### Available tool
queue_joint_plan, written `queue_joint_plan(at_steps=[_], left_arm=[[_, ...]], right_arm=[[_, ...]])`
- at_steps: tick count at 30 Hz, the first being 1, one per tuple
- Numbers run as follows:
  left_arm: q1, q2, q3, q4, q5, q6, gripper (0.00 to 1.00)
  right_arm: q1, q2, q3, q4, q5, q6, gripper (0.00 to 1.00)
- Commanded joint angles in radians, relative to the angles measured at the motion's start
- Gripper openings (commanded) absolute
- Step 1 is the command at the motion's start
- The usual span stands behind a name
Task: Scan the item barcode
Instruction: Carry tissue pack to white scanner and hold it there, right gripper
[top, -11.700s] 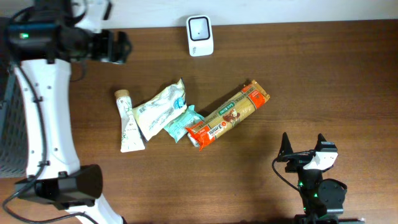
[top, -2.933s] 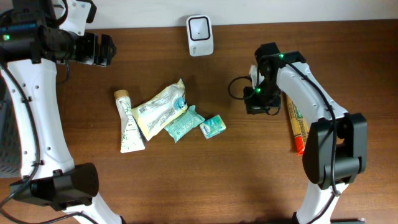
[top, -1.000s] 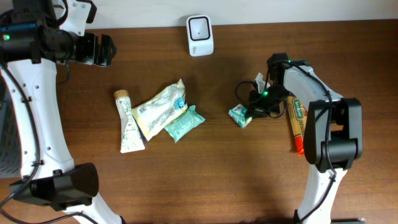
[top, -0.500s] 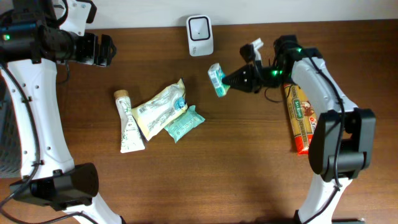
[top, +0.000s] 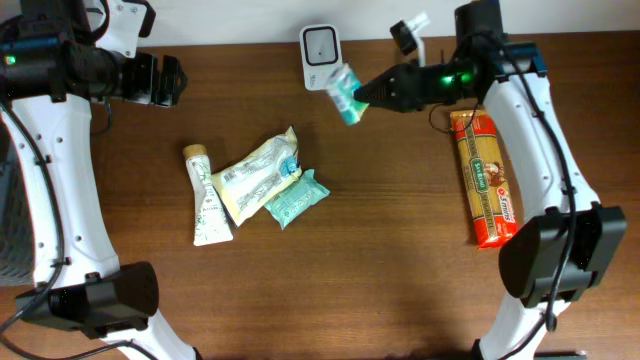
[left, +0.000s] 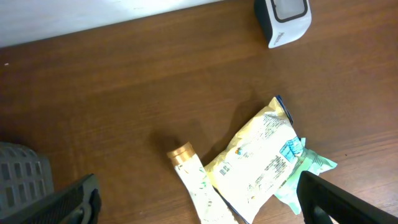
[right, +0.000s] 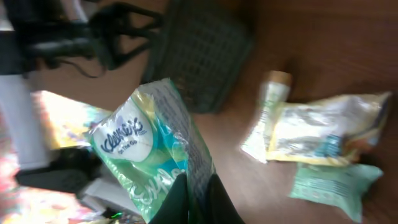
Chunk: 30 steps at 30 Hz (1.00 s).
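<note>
My right gripper (top: 360, 95) is shut on a small teal tissue pack (top: 344, 92), held in the air just right of and below the white barcode scanner (top: 321, 43) at the table's back edge. In the right wrist view the tissue pack (right: 146, 146) is pinched by one edge between the dark fingertips (right: 180, 202) of the right gripper (right: 194, 198). My left gripper (top: 168, 80) hovers open at the far left, nothing between its fingers (left: 336, 199). The left wrist view shows the scanner (left: 283, 18) at top right.
A white tube (top: 208, 195), a pale yellow pouch (top: 258, 172) and a teal wipes pack (top: 296, 197) lie clustered left of centre. A long pasta package (top: 487, 178) lies lengthwise at the right, under the right arm. The left wrist view shows the pouch (left: 258, 158) and tube (left: 193, 177).
My right gripper has lifted the tissue pack off the table and carried it back, up beside the scanner. The left arm has moved slightly to the left.
</note>
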Motion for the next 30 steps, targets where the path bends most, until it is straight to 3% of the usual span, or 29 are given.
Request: queue_joint_plan(at_steps=[1, 2, 5, 9, 13, 17, 30], left_arm=[[0.002, -0.002, 0.000, -0.001, 0.005, 0.015, 0.99], [0.002, -0.002, 0.000, -0.001, 0.005, 0.015, 0.99], [0.002, -0.002, 0.000, -0.001, 0.005, 0.015, 0.99], [0.002, -0.002, 0.000, -0.001, 0.005, 0.016, 0.99], [0.002, -0.002, 0.000, -0.001, 0.005, 0.016, 0.99], [0.002, -0.002, 0.000, -0.001, 0.005, 0.015, 0.99], [0.002, -0.002, 0.000, -0.001, 0.005, 0.016, 0.99]], right_arm=[[0.146, -0.023, 0.023, 0.030, 0.754, 0.022, 0.04], [0.218, -0.022, 0.047, 0.064, 1.019, 0.021, 0.04], [0.343, -0.018, 0.169, 0.159, 1.527, -0.045, 0.04], [0.362, 0.079, 0.171, 0.444, 1.751, -0.284, 0.04], [0.364, 0.282, 0.171, 0.843, 1.747, -0.542, 0.04], [0.365, 0.421, 0.171, 1.064, 1.681, -0.594, 0.04], [0.364, 0.481, 0.163, 1.065, 1.603, -0.594, 0.04]])
